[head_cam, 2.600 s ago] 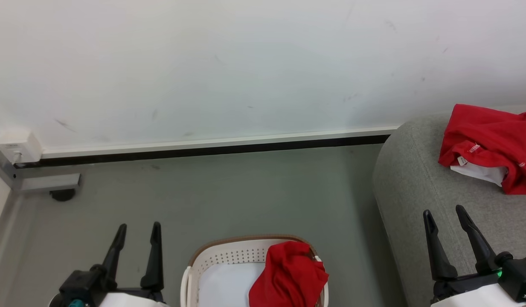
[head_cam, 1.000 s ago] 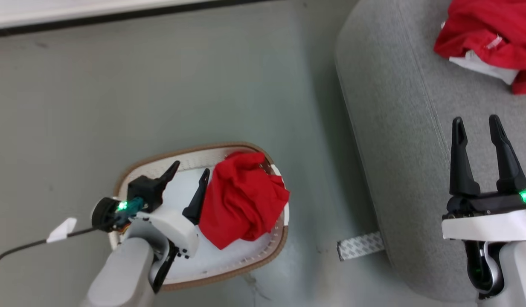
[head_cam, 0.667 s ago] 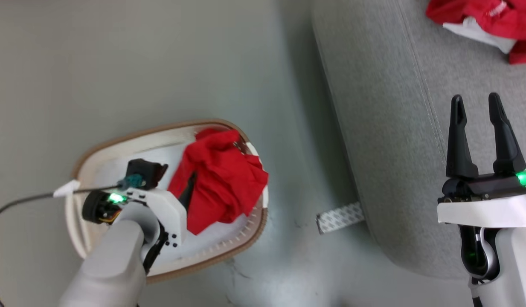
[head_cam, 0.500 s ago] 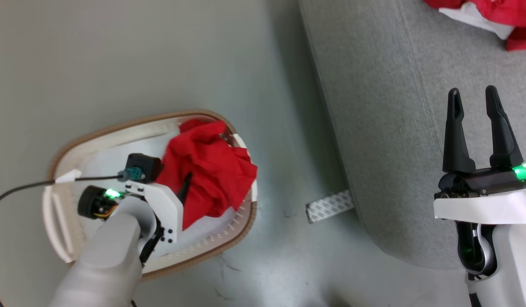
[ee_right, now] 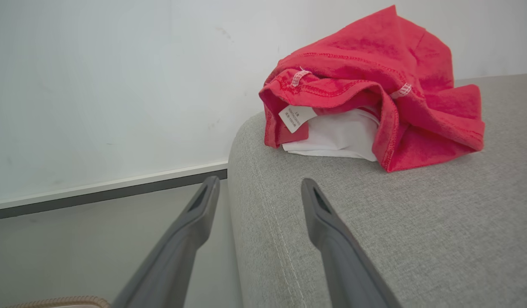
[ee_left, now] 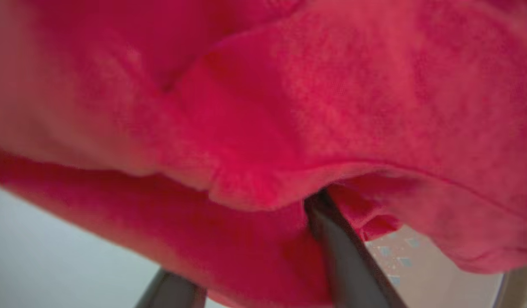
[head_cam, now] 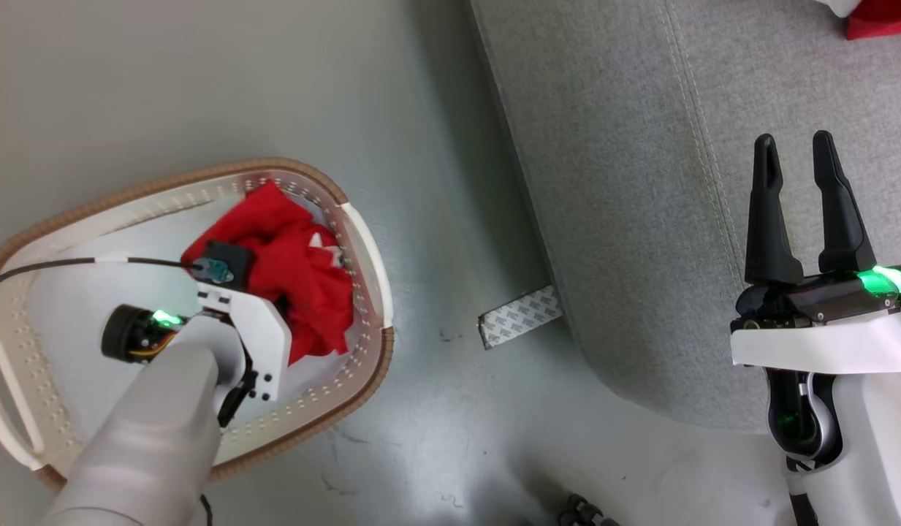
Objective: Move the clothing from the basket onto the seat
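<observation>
- The basket (head_cam: 202, 168) stands on the floor (head_cam: 165, 66), with bare floor between it and the seat (head_cam: 625, 183). A plain red garment (head_cam: 311, 285) lies bunched inside it against the side nearest the seat. The pale liner (head_cam: 77, 292) is bare on the other side.
- The second garment, a red jersey (ee_right: 374, 98), lies crumpled on the seat near the wall (ee_right: 96, 85). White lining and a small label (ee_right: 296, 117) show at its opening.
- The left pincer (ee_left: 246, 244) reaches into the basket with its fingers (ee_left: 344, 256) buried in blurred red cloth. The tips are hidden, so I cannot tell whether it grips.
- The right pincer (head_cam: 793, 139) hangs over the seat's edge, fingers apart and holding nothing.
- In the head view the jersey is cut off by the top right corner.
</observation>
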Robot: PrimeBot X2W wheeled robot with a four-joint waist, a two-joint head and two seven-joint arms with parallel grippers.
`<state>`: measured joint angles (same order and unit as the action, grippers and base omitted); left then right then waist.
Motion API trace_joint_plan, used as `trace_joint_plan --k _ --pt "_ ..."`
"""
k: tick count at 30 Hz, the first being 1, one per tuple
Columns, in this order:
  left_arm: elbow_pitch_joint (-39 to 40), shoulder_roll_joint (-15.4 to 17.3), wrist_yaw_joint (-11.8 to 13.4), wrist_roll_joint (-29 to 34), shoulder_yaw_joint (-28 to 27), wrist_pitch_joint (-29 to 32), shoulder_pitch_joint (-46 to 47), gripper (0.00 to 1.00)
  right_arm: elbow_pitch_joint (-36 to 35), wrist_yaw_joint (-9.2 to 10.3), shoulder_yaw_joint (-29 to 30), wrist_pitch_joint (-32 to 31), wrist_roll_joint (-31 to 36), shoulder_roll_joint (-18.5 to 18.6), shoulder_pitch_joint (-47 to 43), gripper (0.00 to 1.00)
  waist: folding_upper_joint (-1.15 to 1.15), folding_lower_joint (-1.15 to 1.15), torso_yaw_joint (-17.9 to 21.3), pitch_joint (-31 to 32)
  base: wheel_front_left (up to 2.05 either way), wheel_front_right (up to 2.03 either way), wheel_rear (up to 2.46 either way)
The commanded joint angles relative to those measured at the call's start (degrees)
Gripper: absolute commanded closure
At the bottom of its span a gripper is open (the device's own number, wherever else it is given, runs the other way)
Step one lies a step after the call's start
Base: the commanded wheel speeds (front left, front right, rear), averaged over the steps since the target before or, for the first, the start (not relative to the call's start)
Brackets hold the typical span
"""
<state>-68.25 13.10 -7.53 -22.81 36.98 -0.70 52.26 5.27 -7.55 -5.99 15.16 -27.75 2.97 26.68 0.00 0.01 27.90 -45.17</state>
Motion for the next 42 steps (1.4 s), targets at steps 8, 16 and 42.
trace_joint_plan --k 8,16,42 --pt "0.0 0.2 0.1 -3.4 3.3 -1.1 0.4 1.0 0.8 0.13 0.4 0.0 0.3 -0.1 0.9 0.0 0.0 -0.01 -0.2 0.9 0.0 0.0 0.0" --pt "0.9 -1.6 0.1 -7.7 5.8 -5.3 -2.6 1.0 1.3 0.13 1.5 0.0 2.3 -0.1 -0.4 0.0 0.0 -0.01 -2.4 6.6 0.0 0.0 0.0" --pt "23.3 -4.0 0.1 -14.1 9.9 -14.4 -13.1 1.0 5.3 0.13 0.6 0.0 7.0 3.3 -11.9 0.0 0.0 -0.01 -18.0 37.3 0.0 0.0 0.0"
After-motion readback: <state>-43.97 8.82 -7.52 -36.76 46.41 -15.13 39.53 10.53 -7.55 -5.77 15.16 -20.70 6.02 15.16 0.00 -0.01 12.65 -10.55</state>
